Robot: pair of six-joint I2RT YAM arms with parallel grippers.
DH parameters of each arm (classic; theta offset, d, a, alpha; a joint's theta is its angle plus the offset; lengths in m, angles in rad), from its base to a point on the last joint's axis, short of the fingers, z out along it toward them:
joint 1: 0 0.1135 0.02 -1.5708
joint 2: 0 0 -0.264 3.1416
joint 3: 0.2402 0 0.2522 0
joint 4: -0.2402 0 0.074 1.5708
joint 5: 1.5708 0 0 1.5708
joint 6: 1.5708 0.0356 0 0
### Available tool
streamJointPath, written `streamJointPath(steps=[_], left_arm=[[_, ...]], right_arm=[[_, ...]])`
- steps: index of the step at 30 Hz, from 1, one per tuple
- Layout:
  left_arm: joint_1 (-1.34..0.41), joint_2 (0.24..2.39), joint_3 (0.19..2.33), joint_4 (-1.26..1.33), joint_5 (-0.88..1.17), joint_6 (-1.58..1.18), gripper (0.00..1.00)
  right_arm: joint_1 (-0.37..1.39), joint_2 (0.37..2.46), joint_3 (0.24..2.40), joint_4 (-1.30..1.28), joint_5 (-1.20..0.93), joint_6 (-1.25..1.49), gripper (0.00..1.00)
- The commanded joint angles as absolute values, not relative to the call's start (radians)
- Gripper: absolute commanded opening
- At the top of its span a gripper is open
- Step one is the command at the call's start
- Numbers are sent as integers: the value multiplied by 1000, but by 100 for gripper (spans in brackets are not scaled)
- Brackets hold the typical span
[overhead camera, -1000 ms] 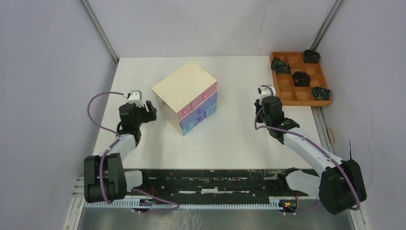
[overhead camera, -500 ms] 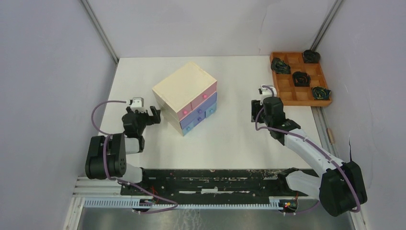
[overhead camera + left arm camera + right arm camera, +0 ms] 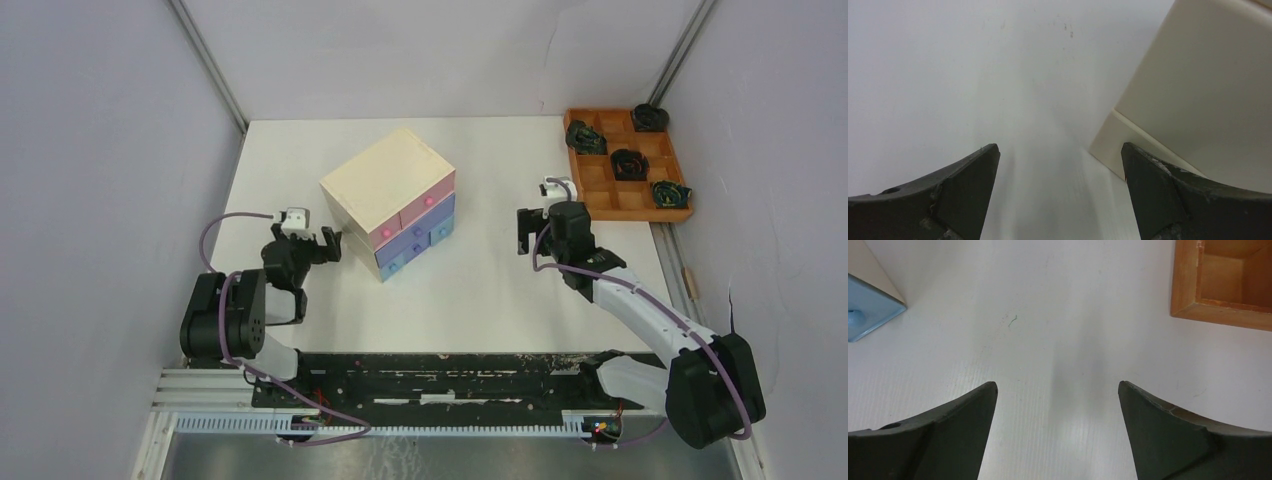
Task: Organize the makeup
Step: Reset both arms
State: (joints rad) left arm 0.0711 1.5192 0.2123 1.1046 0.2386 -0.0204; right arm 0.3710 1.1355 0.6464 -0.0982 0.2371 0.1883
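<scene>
White surface fills the bay from above. No makeup is in sight on it, and the pale chest has its drawers closed, so their insides are hidden. An orange tray of dark coils sits far right. The left fingers are just beside the chest and the right fingers are between chest and tray.

From the left wrist, the fingers are spread wide and hold nothing, with the chest wall cropped at the right.

From the right wrist, the fingers are equally wide and empty, with a blue drawer corner and the tray corner both cut off.
</scene>
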Motion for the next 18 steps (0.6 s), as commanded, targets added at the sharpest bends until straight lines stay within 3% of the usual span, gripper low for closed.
streamJointPath(steps=[1, 8, 18], left_arm=[[59, 1519, 215, 1212, 256, 21, 99], [40, 1521, 226, 1192, 62, -28, 99], [28, 1520, 236, 1172, 35, -26, 99]], right_arm=[[366, 1118, 654, -48, 351, 149, 100], [309, 1114, 587, 100, 440, 65, 100], [219, 1300, 502, 403, 444, -41, 100]])
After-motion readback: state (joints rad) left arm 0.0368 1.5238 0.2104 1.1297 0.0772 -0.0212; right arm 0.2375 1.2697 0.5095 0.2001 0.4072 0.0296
